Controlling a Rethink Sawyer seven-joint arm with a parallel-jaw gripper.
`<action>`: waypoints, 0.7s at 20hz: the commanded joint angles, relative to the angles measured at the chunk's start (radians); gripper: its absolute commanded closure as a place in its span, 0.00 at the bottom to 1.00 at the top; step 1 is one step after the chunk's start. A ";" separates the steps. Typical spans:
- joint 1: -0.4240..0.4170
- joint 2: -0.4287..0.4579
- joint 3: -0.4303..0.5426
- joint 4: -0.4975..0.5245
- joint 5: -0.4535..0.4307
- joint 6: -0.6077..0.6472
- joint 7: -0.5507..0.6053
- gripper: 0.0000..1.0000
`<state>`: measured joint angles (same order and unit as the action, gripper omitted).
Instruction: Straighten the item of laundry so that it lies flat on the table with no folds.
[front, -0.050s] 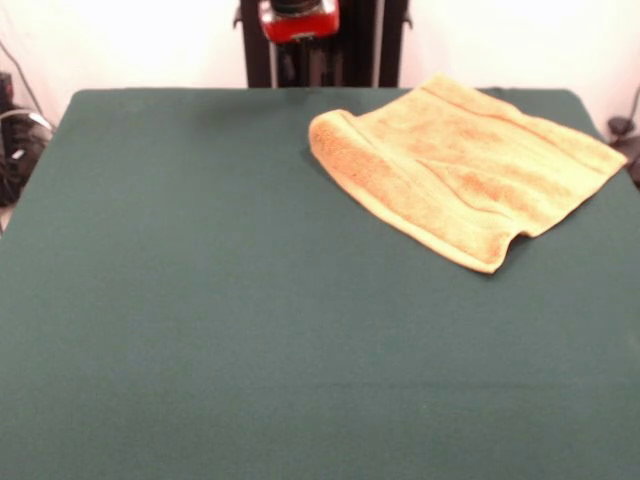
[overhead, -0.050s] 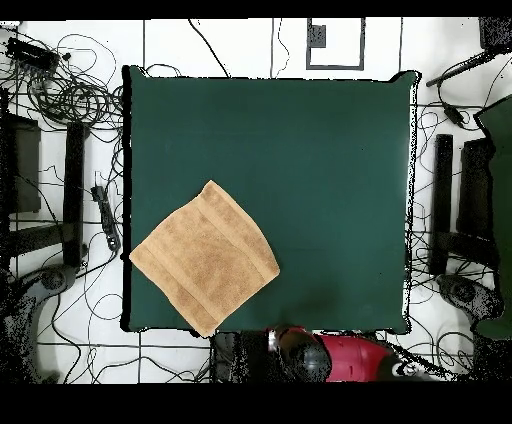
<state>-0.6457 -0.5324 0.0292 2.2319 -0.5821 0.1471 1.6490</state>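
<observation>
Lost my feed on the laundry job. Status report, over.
Arm drawn back at table edge, gripper in view. Towel untouched near a corner of the table, one edge rolled under, one corner lifted. Nothing else on the cloth top.

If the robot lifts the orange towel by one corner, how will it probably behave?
The towel would probably hang limp: its left edge in the front view is already rolled over. It looks thin and light. On the felt-like table, pushing may bunch it rather than slide it.

A golden-orange terry towel (front, -0.050s: 465, 165), with slightly darker woven bands running near its edges, on a table (front, -0.050s: 200, 330) covered in plain dark green felt-like cloth. The robot arm (front, -0.050s: 298, 18) is red and black.
</observation>
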 joint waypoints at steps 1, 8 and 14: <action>0.019 -0.204 0.015 -0.011 0.071 0.231 0.034 0.00; 0.019 -0.214 0.041 -0.029 0.068 0.270 0.071 0.00; 0.006 -0.203 0.041 -0.031 0.059 0.249 0.083 0.00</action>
<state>-0.6469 -0.7383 0.0068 2.2398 -0.5779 0.3411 1.6490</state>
